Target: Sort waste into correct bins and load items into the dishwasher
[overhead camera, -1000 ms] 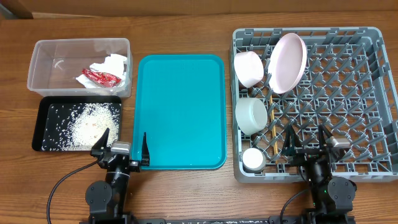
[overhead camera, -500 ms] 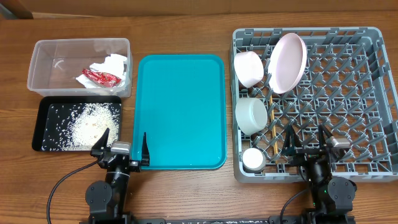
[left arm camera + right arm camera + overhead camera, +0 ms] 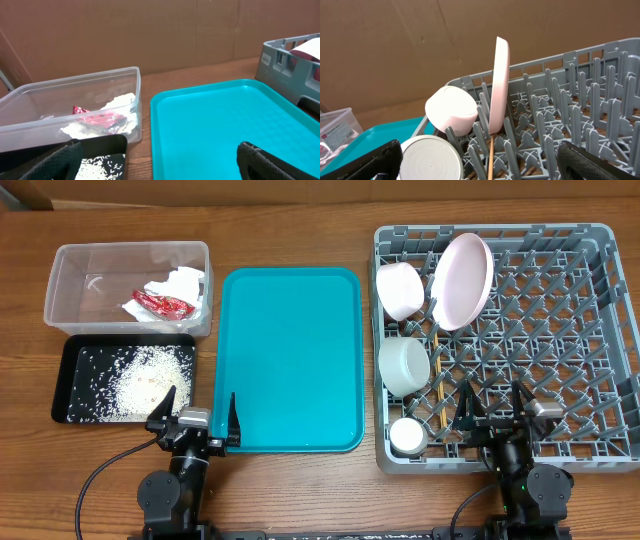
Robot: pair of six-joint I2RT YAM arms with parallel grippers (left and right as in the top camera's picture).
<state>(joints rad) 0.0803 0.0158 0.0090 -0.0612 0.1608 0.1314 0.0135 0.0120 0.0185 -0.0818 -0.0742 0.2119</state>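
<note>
The red wrapper (image 3: 162, 304) and white napkin (image 3: 184, 284) lie in the clear tub (image 3: 70, 262). Rice (image 3: 140, 380) lies in the black tray (image 3: 70, 388). The grey rack (image 3: 590, 320) holds the plate (image 3: 462, 280) on edge, a white bowl (image 3: 400, 290), a grey-green bowl (image 3: 403, 366), a cup (image 3: 408, 437) and chopsticks (image 3: 437, 380). My left gripper (image 3: 198, 418) is open and empty at the front edges of the black tray and teal tray. My right gripper (image 3: 495, 410) is open and empty over the rack's front edge. The left wrist view shows the tub (image 3: 30, 97), wrapper (image 3: 100, 120) and rice (image 3: 97, 165). The right wrist view shows the plate (image 3: 500, 85), white bowl (image 3: 452, 110), grey-green bowl (image 3: 432, 160) and a chopstick (image 3: 489, 160).
A flat teal tray (image 3: 290, 360) lies in the middle between the bins and the rack, and it fills the right of the left wrist view (image 3: 215, 125). A brown cardboard wall stands behind the table.
</note>
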